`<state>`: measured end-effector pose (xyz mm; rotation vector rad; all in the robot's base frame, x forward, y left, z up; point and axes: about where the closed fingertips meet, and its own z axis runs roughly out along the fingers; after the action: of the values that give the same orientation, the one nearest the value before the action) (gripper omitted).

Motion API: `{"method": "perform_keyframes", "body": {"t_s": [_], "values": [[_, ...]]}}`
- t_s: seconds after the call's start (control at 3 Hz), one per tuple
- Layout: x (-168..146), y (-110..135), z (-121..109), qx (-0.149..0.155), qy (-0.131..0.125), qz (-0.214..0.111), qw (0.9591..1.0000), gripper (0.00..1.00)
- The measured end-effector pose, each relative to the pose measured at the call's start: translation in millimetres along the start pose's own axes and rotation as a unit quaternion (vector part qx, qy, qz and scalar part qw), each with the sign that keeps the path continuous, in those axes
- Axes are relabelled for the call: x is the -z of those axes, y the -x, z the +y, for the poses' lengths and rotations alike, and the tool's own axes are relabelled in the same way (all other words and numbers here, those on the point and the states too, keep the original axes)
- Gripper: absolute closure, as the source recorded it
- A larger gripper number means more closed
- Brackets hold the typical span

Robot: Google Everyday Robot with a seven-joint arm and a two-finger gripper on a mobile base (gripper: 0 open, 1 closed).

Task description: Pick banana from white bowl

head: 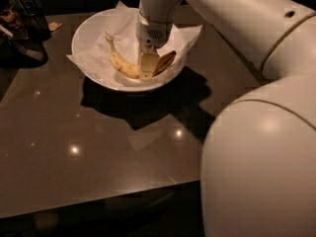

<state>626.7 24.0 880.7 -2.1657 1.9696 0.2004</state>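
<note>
The yellow banana is in the wide white bowl, which is lined with crumpled white paper, at the back of the dark table. Its stem points up and to the left; its dark right end shows to the right of the gripper. My gripper reaches straight down into the bowl from the white arm above. Its fingers close in a V on the banana's right part. The banana is being lifted off the paper in the bowl.
The bowl stands on a glossy dark brown table. Dark objects, among them a basket-like thing, sit at the table's back left corner. My large white arm and base fill the right side of the view.
</note>
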Motion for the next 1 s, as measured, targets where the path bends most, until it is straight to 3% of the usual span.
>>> {"method": "perform_keyframes", "body": {"t_s": [0.33, 1.0], "values": [[23.9, -1.5, 17.5, 0.002, -0.032, -0.010, 0.9994, 1.00], [45.5, 4.8, 29.0, 0.010, -0.043, -0.009, 0.9990, 1.00]]}}
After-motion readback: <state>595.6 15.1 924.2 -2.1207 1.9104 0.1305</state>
